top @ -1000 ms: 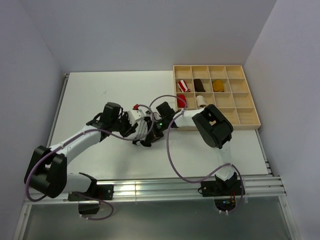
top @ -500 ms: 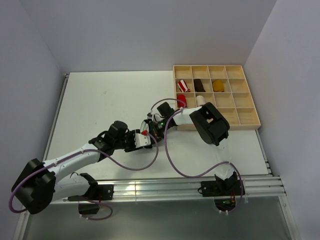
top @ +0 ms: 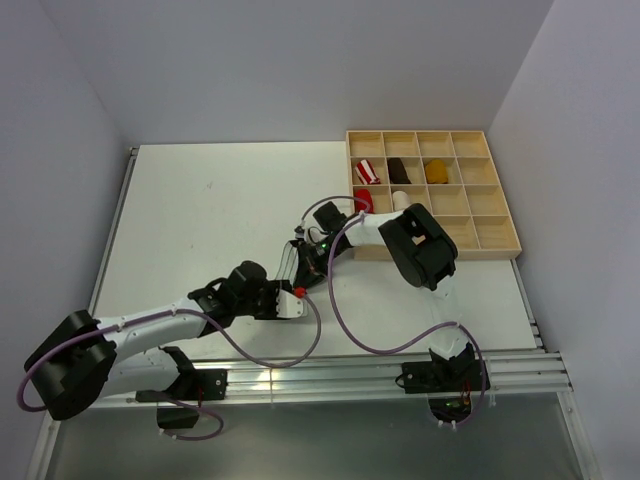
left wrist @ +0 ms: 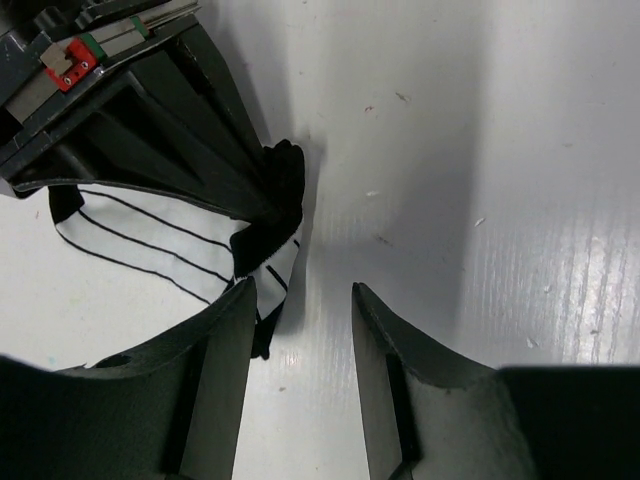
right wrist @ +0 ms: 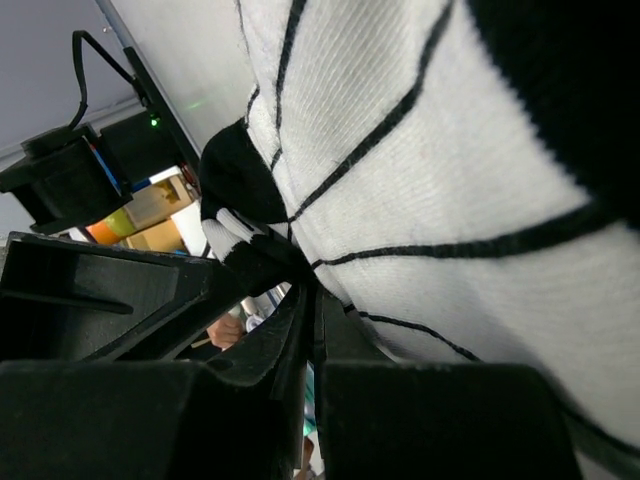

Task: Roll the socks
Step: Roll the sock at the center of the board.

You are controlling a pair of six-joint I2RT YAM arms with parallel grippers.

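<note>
Your right gripper is pinched tight on the striped sock, which rests on the table near its middle, left of the wooden tray. Your left gripper stands well open and holds nothing, its fingertips beside the sock's black toe. The pale roll in a tray compartment is perhaps the cream sock.

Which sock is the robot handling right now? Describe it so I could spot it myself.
Start at the wooden tray on the right of the table, then look just left of it, where the right pincer reaches down. Pinched there lies the striped sock: white with thin black lines and a black toe, unlike the red, brown and mustard bundles in the tray.
</note>
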